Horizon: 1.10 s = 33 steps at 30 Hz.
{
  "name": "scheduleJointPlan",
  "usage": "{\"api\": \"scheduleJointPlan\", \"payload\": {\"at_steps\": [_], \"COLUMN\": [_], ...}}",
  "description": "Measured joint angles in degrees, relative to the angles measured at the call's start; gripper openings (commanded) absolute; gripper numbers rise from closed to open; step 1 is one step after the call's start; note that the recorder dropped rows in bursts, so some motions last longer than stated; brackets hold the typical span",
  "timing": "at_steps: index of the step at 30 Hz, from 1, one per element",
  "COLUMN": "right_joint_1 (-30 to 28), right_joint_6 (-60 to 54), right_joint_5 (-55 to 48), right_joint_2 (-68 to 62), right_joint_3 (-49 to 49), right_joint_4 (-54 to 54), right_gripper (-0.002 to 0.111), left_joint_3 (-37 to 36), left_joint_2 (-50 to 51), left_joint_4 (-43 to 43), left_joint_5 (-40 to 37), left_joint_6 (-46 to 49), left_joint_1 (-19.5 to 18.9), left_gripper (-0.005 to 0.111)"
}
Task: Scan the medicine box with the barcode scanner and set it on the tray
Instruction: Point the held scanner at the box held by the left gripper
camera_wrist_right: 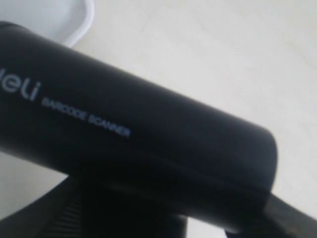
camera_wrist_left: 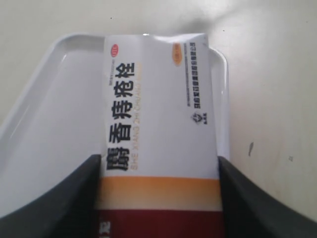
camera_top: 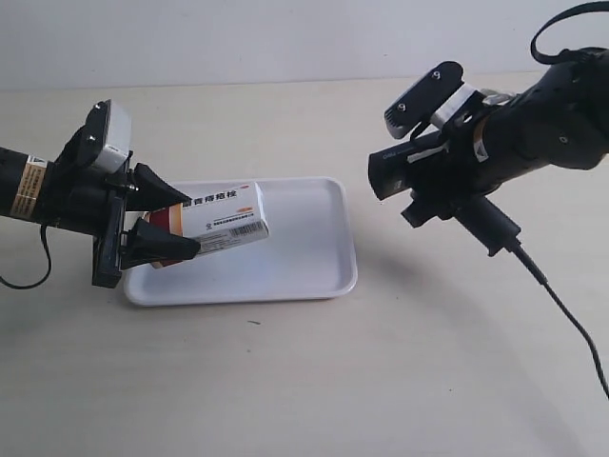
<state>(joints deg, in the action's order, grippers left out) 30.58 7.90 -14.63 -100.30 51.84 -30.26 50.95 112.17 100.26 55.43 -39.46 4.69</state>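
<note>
- the tray (camera_top: 314, 262) lies flat on the pale table (camera_top: 285, 381) and serves as the landmark here
- the left gripper (camera_top: 169, 221), at the tray's near-left corner, has its two black fingers (camera_top: 157, 188) closed on the red-and-tan end of the medicine box (camera_top: 217, 222)
- the medicine box is held in the air above the left part of the tray, tilted, its white end reaching over the tray's middle; a barcode shows on the side facing the exterior camera
- in the left wrist view the medicine box (camera_wrist_left: 158, 129) sits between the two dark fingers (camera_wrist_left: 59, 203), black characters running along its length, with the tray (camera_wrist_left: 44, 99) beneath it
- the right gripper is on the far side of the tray's right edge, off the tray, clamped around the barcode scanner (camera_top: 433, 171)
- the barcode scanner is lifted clear of the table, its boxy head pointing toward the tray and box, its cable (camera_top: 571, 324) trailing away from the tray
- in the right wrist view the barcode scanner (camera_wrist_right: 148, 144) fills the frame, a corner of the tray (camera_wrist_right: 74, 20) behind it
</note>
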Motion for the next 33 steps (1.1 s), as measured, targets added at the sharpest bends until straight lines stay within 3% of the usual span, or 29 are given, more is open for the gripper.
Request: {"api": "scheduleJointPlan", "payload": {"at_steps": [6,13,26,33], "right_joint_1": [0.0,-3.1,-4.4,-4.4], "right_joint_6": [0.5,6.9,-7.2,-9.0], "right_joint_5": [-8.2,-5.3,-1.4,-1.1], "right_joint_2": [2.0,3.2,3.2,1.7], "right_joint_3": [1.7,1.7,1.7,1.7], "right_joint_4": [-6.7,-12.6,1.4,4.1], "right_gripper": [0.0,0.0,0.0,0.0], "left_joint_3": [0.0,0.0,0.0,0.0], "left_joint_2": [0.0,1.9,2.6,2.6], "left_joint_4": [0.0,0.0,-3.8,-4.1], "left_joint_5": [-0.4,-0.6,-0.1,0.2], "left_joint_6": [0.0,3.3,11.3,12.2], "left_joint_1": [0.0,0.0,0.0,-0.2], "left_gripper": [0.0,0.0,0.0,0.0]}}
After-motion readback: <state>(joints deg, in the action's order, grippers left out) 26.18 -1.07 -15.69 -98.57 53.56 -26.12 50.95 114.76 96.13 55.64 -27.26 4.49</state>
